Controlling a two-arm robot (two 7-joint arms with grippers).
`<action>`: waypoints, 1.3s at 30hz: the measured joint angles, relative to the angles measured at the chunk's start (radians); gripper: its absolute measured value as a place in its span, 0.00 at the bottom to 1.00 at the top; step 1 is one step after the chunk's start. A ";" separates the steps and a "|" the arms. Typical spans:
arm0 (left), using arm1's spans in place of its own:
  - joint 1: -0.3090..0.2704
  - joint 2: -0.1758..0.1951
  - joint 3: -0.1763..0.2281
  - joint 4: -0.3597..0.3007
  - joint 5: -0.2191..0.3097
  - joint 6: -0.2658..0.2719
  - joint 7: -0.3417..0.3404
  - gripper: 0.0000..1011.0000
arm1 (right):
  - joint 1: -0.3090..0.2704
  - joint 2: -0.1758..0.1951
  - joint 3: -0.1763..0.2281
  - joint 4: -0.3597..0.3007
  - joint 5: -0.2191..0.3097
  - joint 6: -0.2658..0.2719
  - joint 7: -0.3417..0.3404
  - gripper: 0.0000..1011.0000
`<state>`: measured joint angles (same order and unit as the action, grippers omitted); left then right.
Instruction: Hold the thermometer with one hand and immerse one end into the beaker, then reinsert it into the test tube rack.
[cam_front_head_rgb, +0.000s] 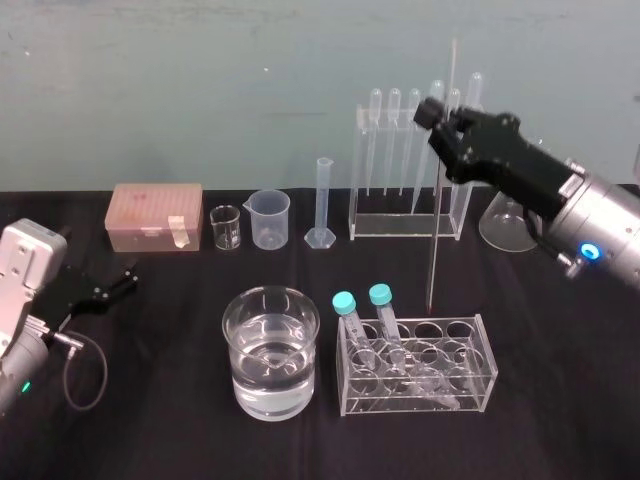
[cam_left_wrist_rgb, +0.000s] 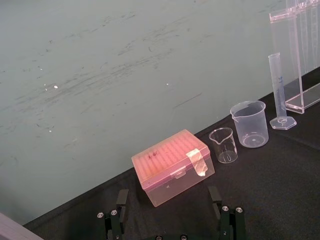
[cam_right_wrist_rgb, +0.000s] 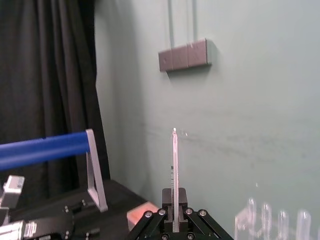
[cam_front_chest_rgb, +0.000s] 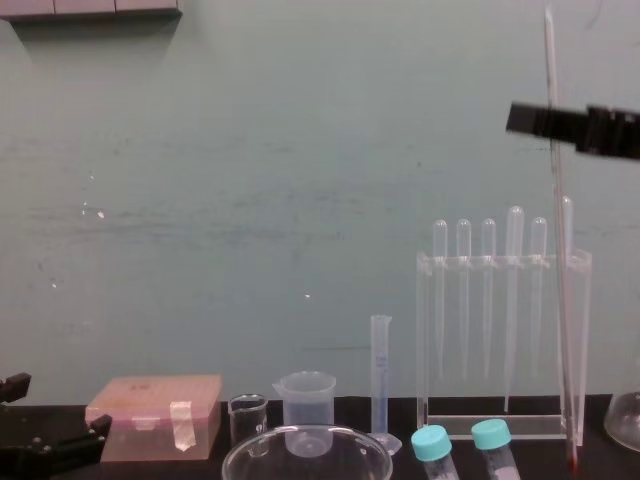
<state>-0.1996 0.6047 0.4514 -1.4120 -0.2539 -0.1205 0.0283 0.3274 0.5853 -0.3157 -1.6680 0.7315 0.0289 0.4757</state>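
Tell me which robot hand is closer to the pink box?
Left. The left gripper is low, just in front of the pink box. The right gripper is far off on the other side, raised high, holding the thermometer.

i'm looking out between the spread fingers of the left gripper at a pink tip box sitting on the black table. a tiny glass beaker, plastic beaker and graduated cylinder are standing in a row, running toward the test tube rack.
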 joint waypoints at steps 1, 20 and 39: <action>0.000 0.000 0.000 0.000 0.000 0.000 0.000 1.00 | 0.007 0.000 0.001 0.000 0.001 -0.002 0.006 0.05; 0.000 0.000 0.000 0.000 0.000 0.000 0.000 1.00 | 0.216 -0.121 -0.103 0.045 0.123 0.036 0.121 0.05; 0.000 0.000 0.000 0.000 0.000 0.000 0.000 1.00 | 0.229 -0.158 -0.298 0.163 0.095 -0.020 0.260 0.05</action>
<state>-0.1995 0.6047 0.4514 -1.4120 -0.2539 -0.1205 0.0283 0.5561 0.4275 -0.6139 -1.5051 0.8266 0.0094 0.7354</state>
